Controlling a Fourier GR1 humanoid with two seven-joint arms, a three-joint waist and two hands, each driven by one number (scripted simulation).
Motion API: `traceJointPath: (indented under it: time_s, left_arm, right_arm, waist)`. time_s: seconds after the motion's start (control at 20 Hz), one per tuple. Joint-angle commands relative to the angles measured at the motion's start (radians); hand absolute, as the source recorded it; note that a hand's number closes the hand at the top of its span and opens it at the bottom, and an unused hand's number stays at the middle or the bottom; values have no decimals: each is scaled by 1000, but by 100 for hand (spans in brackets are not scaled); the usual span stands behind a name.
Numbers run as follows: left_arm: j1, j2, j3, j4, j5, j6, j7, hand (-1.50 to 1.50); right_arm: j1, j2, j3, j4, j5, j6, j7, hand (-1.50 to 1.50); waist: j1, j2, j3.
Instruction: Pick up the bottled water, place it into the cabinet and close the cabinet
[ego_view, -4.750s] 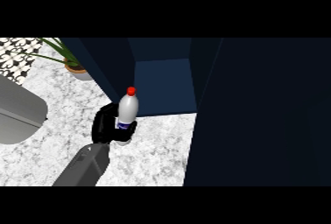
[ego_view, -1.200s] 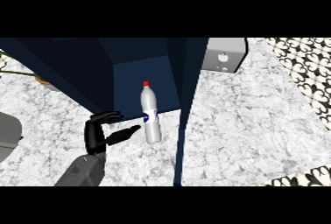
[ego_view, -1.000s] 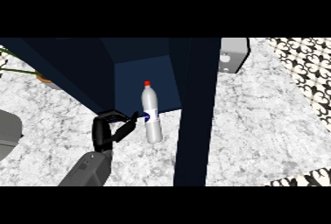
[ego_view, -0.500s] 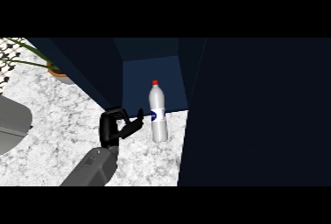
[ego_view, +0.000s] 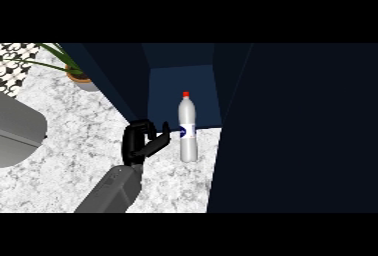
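- Here, the bottled water (ego_view: 187, 131) stands upright at centre frame, its base on the counter (ego_view: 59, 165) at the open cabinet's (ego_view: 177, 80) mouth.
- Left hand (ego_view: 139, 142), just left of it: fingers partly curled, gripping nothing.

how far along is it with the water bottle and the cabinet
Not done yet: the bottled water stands upright in front of the cabinet, and the left hand beside it is open, not curled round it. In hand: nothing is held; the right hand is out of view. Left: the cabinet door is not shut, so closing it remains. The bottle is not yet inside.
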Motion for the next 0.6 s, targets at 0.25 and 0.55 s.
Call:
traceJointPath:
  time_s: [0.25,0.55]
  left_arm:
    - [-126,-36,-9,-64,35,-315,-34,150]
    - [30,-13,-63,-252,8,-342,-7,150]
  right_arm:
    - [128,-11,-31,-173,-70,34,81,150]
    - [231,91,-6,-304,-51,64,75,150]
  waist:
    - [49,-13,1]
    - [72,-19,3]
